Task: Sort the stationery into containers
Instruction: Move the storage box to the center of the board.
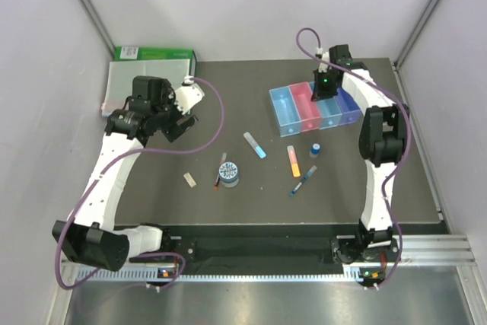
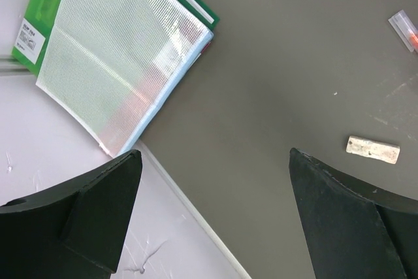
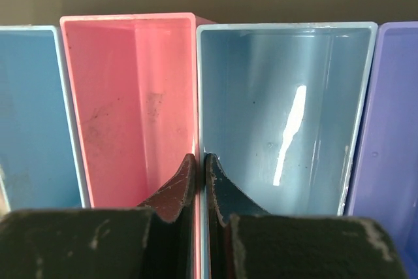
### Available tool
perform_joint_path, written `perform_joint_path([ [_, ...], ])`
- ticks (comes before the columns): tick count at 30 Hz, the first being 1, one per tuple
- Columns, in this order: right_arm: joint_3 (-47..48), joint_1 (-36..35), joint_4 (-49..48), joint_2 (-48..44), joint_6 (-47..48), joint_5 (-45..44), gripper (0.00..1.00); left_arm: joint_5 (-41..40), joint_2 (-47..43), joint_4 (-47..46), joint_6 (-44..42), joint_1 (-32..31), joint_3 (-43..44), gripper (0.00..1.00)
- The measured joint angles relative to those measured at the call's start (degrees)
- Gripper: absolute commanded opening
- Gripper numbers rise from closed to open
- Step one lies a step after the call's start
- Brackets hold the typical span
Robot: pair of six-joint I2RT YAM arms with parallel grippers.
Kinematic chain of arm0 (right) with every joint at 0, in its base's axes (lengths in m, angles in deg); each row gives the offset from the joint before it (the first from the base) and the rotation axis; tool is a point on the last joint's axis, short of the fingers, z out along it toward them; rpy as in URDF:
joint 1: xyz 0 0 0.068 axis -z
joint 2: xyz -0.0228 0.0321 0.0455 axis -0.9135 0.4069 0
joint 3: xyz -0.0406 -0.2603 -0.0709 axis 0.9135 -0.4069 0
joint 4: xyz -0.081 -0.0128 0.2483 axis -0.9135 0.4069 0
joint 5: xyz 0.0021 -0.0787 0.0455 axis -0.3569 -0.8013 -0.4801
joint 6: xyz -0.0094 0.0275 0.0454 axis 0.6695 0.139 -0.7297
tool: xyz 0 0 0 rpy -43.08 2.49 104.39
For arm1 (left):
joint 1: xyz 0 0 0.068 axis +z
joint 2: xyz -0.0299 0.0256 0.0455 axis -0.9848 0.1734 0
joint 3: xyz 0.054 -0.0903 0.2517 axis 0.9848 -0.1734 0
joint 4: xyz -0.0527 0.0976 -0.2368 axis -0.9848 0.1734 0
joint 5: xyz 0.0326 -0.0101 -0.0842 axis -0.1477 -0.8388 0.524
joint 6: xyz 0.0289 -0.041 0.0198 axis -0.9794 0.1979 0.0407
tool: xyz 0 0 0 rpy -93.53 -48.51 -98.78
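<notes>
The row of bins (image 1: 314, 104) sat far right on the worktop (image 1: 251, 207). My right tool (image 3: 196, 166) was clenched on the shared wall between the pink bin (image 3: 124, 96) and the light-blue bin (image 3: 281, 109), one finger in each. The two outer bins were cut off in the wrist view.

Loose stuff lay mid-worktop:
- marker (image 1: 255, 144)
- highlighter (image 1: 294, 161)
- bottle (image 1: 315, 148)
- blue pen (image 1: 303, 181)
- eraser (image 1: 190, 179)
- tape roll (image 1: 229, 173)
- red pen (image 1: 222, 160), thin and hard to make out beside the roll

My left tool (image 2: 213, 161) hung released, jaws wide, near the clear folder (image 2: 124, 50).
</notes>
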Motion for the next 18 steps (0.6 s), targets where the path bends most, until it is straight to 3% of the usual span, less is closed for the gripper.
perform_joint_path([
  [11,-0.4,-7.2,-0.5,0.4,-8.7,8.5,0.00,-1.7,0.8,0.4,0.3,-1.8,0.4,0.99],
  [18,3.9,-7.9,-1.0,4.2,-14.2,10.6,0.00,-4.2,1.3,2.2,0.3,-2.1,1.7,0.99],
])
